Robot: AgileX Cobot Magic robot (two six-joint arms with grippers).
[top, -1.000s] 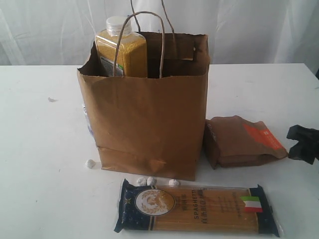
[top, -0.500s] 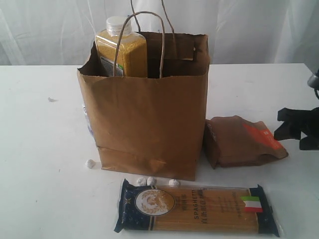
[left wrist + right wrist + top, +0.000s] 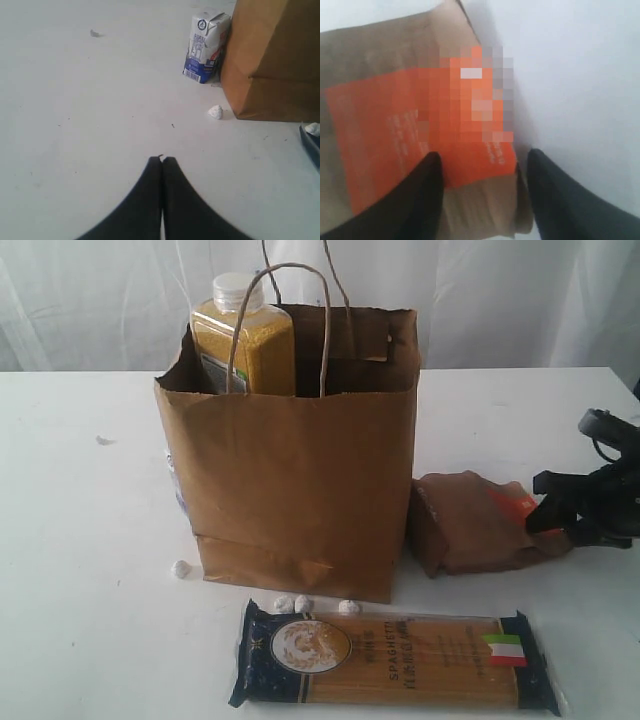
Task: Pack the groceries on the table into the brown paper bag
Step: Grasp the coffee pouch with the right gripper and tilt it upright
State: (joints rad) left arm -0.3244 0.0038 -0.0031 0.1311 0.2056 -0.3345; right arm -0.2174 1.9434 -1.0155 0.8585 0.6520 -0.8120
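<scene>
Bag: brown kraft paper bag (image 3: 300,490), upright on worktop (image 3: 90,640), holds white-capped bottle (image 3: 245,340) of yellow grains.
Pouch: matte brown pouch (image 3: 465,525), orange label, lying beside bag.
Right claw (image 3: 482,160): jaws apart astride pouch end; grip unclear.
Left claw (image 3: 162,160): closed above worktop.

Black, tapered, seemingly matte jaws

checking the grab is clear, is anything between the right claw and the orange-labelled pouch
Nothing visible does. The right claw straddles one end of the small orange-labelled brown pouch, jaws open on either side, and no other item lies between them.
</scene>
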